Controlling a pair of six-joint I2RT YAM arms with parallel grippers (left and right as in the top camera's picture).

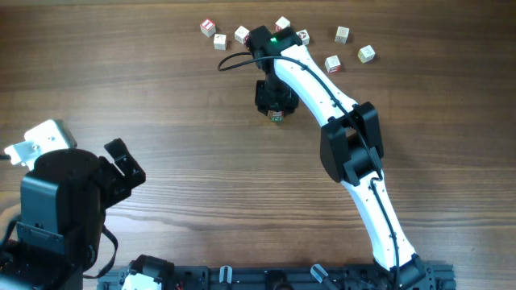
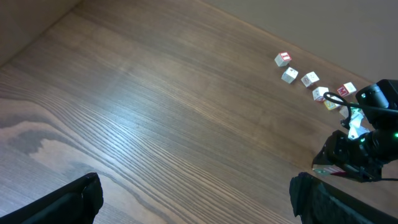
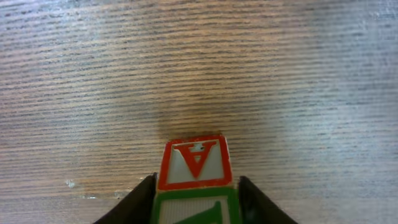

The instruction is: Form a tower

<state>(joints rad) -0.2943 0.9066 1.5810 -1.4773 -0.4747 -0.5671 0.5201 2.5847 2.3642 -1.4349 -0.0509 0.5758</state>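
a single cube stands mid-way across the table (image 1: 161, 80), with red and green faces (image 3: 186, 213), well clear of the loose cubes (image 1: 343, 35) along the far edge; the right gripper (image 3: 196, 208) straddles it, a finger close on each side, and whether it presses the wood or has slack cannot be told; the left gripper (image 1: 122, 163) hangs wide at the near left, holding nothing; the step looks like releasing the cube; done well, the jaws part evenly and the arm lifts straight up, so neither finger drags the cube sideways.
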